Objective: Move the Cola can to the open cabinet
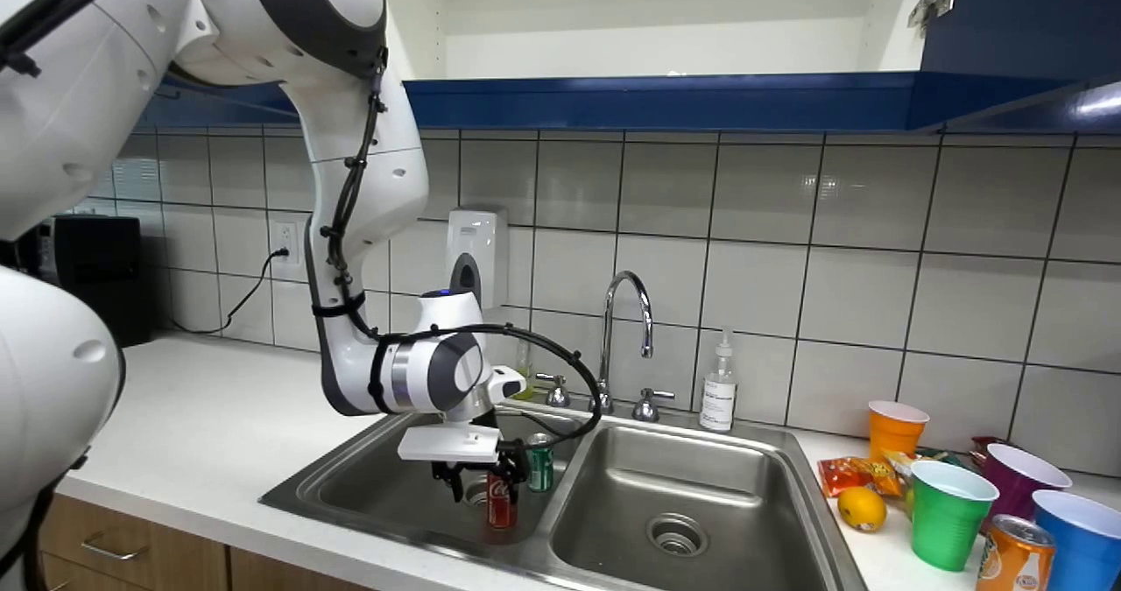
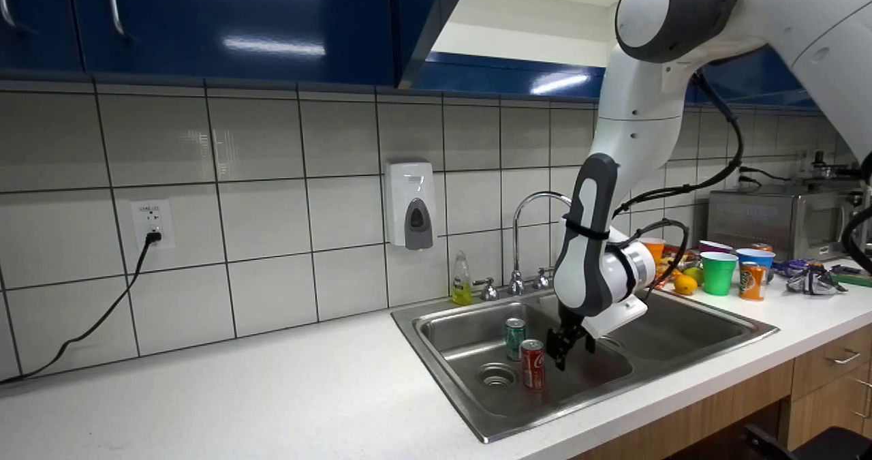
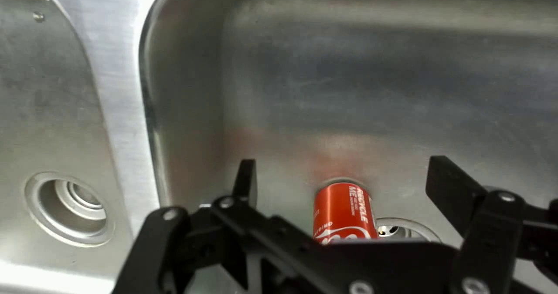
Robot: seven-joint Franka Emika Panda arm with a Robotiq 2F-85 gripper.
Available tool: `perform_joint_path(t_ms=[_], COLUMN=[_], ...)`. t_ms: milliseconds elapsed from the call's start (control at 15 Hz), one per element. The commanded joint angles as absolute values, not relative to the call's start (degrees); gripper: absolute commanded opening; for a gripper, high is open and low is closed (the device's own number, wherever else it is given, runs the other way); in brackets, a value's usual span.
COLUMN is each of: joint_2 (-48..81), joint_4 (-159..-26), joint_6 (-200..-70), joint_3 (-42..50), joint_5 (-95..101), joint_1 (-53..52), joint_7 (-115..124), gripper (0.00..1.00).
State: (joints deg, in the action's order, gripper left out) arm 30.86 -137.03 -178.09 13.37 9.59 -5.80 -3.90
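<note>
Low in the wrist view, the Robotiq gripper is spread wide. Right of centre in an exterior view, the Coca-Cola can stands upright in the sink, near a green can; the open cabinet runs along the top in an exterior view.

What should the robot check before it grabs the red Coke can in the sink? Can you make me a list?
1. Are the jaws open? Ok: the wrist view shows them wide apart.
2. Is the red Cola can standing up? Ok: it is upright in the sink.
3. Is it between the jaws? Not ok yet: an exterior view shows it off to one side of them.
4. Is the green can apart from it? Ok: an exterior view shows a gap.
5. Is the cabinet open? Ok: you can see inside.
6. Is there room on its bottom? Cannot tell: the blue edge hides that.
</note>
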Motion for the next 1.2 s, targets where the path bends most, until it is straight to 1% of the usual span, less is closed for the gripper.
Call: perform_joint_path(t_ms=[0, 1133], joint_2=[34.49, 44.25], joint_4=[-133.99, -125.67], joint_6=[-180.65, -183.73], joint_3=[16.53, 19.78], joint_5=[8.95, 4.13], joint_1=[-9.37, -15.54], joint_7=[-1.29, -0.14], gripper=[1.0, 1.0])
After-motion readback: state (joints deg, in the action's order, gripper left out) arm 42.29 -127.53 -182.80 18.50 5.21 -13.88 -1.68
